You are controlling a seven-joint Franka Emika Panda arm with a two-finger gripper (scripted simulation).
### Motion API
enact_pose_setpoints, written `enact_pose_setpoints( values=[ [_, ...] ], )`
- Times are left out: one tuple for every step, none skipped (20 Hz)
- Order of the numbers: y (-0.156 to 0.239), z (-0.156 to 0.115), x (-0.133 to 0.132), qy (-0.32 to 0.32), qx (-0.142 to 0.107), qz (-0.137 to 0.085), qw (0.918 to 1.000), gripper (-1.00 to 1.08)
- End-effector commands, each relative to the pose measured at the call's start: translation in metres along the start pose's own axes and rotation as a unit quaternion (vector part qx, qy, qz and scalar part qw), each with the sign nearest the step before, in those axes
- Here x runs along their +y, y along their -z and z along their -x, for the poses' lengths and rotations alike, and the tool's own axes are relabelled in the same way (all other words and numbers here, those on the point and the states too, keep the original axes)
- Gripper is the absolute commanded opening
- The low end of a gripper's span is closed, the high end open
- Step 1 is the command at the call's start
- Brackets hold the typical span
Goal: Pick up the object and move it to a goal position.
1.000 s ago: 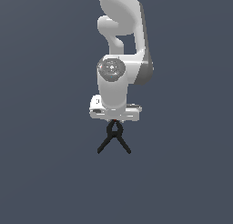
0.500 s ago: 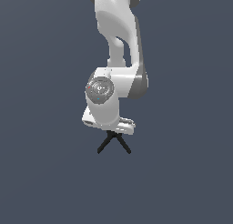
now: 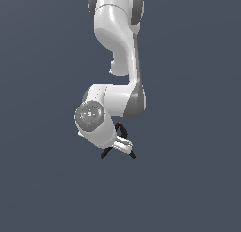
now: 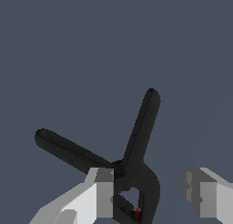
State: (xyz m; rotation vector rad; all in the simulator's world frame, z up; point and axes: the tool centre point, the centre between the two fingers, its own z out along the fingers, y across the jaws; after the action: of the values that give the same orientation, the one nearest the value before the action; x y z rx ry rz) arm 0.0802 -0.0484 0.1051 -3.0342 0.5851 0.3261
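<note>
Item: the object (image 4: 136,145), a matte black spring clamp with two thin splayed legs and a thicker head bearing a red dot. We find it below the open fingers of the tool (image 4: 150,191), neither finger holding it; firm grip: no. Transport to goal remains.

Glossy white, rounded robot arm (image 3: 116,33) of bulbous moulded segments with grey joint bands; grey circular end cap (image 3: 91,116) on the wrist housing. Blocky white two-finger gripper (image 4: 150,196); square fingers (image 4: 103,193) with grey inner faces.
</note>
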Motion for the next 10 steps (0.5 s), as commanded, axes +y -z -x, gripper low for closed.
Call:
enact_pose_setpoints(
  values=[
    [-0.005,-0.008,0.003,-0.019,-0.008,-0.001,0.9998,0.28],
    [-0.007,-0.011,0.004,-0.026,-0.011,-0.001,0.9996,0.28],
    [-0.01,-0.014,0.005,-0.033,-0.014,-0.001,0.9994,0.28],
    [-0.012,-0.017,0.006,-0.04,-0.018,-0.001,0.9991,0.28],
    [-0.014,-0.02,0.007,-0.047,-0.021,-0.001,0.9987,0.28],
    [-0.016,-0.022,0.008,-0.054,-0.024,-0.001,0.9983,0.28],
    [-0.019,-0.025,0.009,-0.061,-0.027,-0.001,0.9978,0.28],
    [-0.021,-0.027,0.011,-0.067,-0.03,-0.001,0.9973,0.28],
    [-0.024,-0.029,0.012,-0.074,-0.033,-0.001,0.9967,0.28],
    [-0.026,-0.031,0.013,-0.08,-0.036,-0.001,0.9961,0.28]
  ],
)
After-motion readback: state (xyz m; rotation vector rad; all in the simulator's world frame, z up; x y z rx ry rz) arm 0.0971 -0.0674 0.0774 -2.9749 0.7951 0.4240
